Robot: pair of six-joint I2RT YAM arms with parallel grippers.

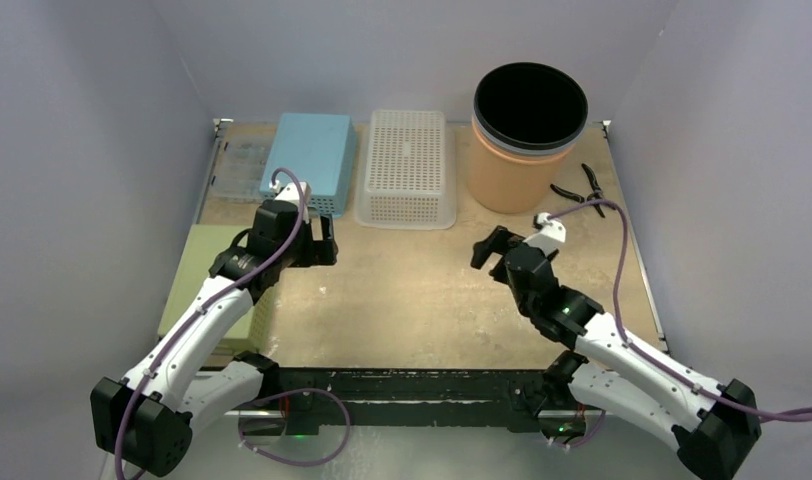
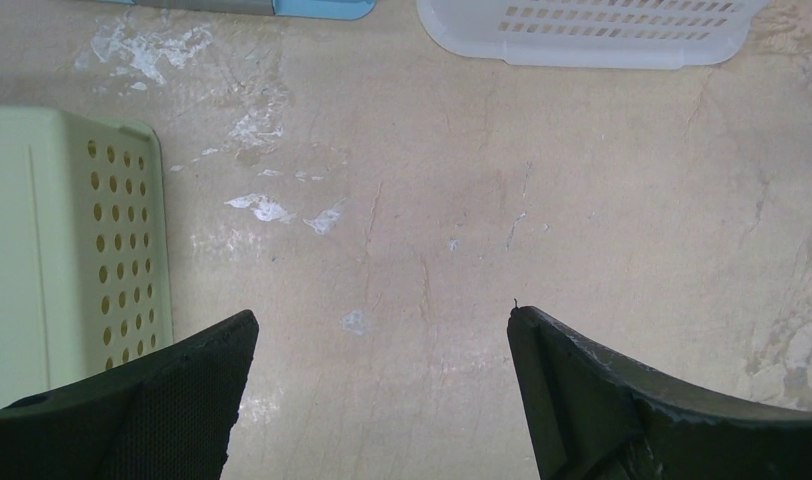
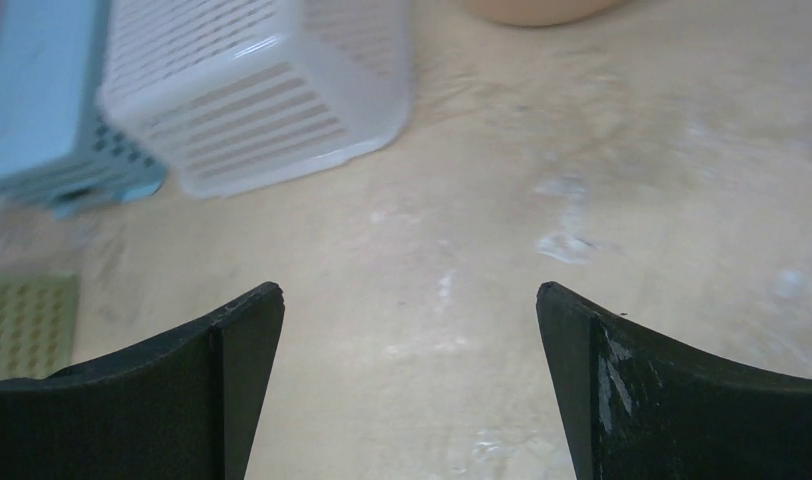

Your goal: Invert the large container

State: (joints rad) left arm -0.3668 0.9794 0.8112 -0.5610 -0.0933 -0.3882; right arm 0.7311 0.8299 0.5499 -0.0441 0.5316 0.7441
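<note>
The large container (image 1: 517, 175) is a round orange tub with a black inside. It stands upright at the back right of the table, mouth up; only its bottom edge (image 3: 542, 8) shows in the right wrist view. My right gripper (image 1: 492, 250) (image 3: 410, 290) hangs open over bare table, in front of the tub and a little to its left, with nothing between its fingers. Farther left, my left gripper (image 1: 322, 240) (image 2: 382, 320) is also open and empty above the tabletop, well away from the tub.
A white slotted basket (image 1: 410, 165) and a blue basket (image 1: 310, 155) lie side by side at the back. A pale green perforated basket (image 1: 207, 280) sits at the left edge. Black pliers (image 1: 582, 190) lie right of the tub.
</note>
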